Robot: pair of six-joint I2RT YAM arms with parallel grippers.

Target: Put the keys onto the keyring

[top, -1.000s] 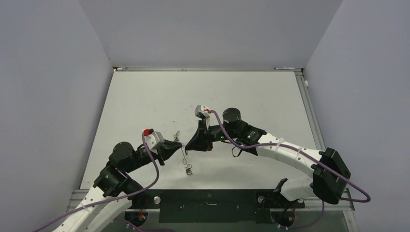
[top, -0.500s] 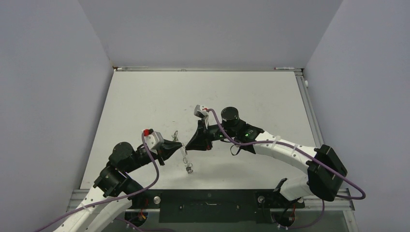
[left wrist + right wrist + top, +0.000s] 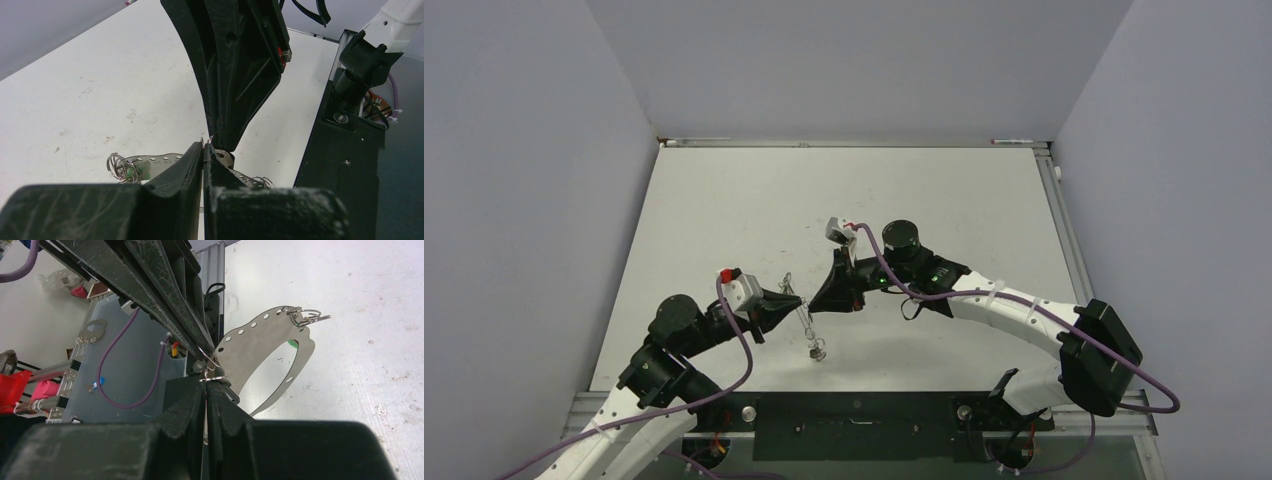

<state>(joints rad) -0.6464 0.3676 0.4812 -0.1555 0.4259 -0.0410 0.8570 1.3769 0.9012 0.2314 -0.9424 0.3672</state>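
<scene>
My left gripper (image 3: 796, 299) and right gripper (image 3: 812, 304) meet tip to tip well above the table. In the left wrist view the left gripper (image 3: 204, 148) is shut on the thin wire keyring (image 3: 202, 142). A curved silvery plate (image 3: 155, 161) with a row of holes hangs from the ring. The right fingers (image 3: 235, 75) come down onto the same spot. In the right wrist view the right gripper (image 3: 206, 383) is shut on the thin wire keyring, seen edge-on. The plate (image 3: 260, 335) curves away to the right.
Small wire rings (image 3: 306, 316) cluster at the plate's ends, one bunch dangling near the table (image 3: 820, 350). The white table (image 3: 724, 200) is scuffed. The black base rail (image 3: 854, 425) runs along the near edge, with purple cables (image 3: 125, 380) beside it.
The right arm's elbow has shifted slightly left. Both grippers stay shut and tip to tip. The dangling plate end has swung a little.
</scene>
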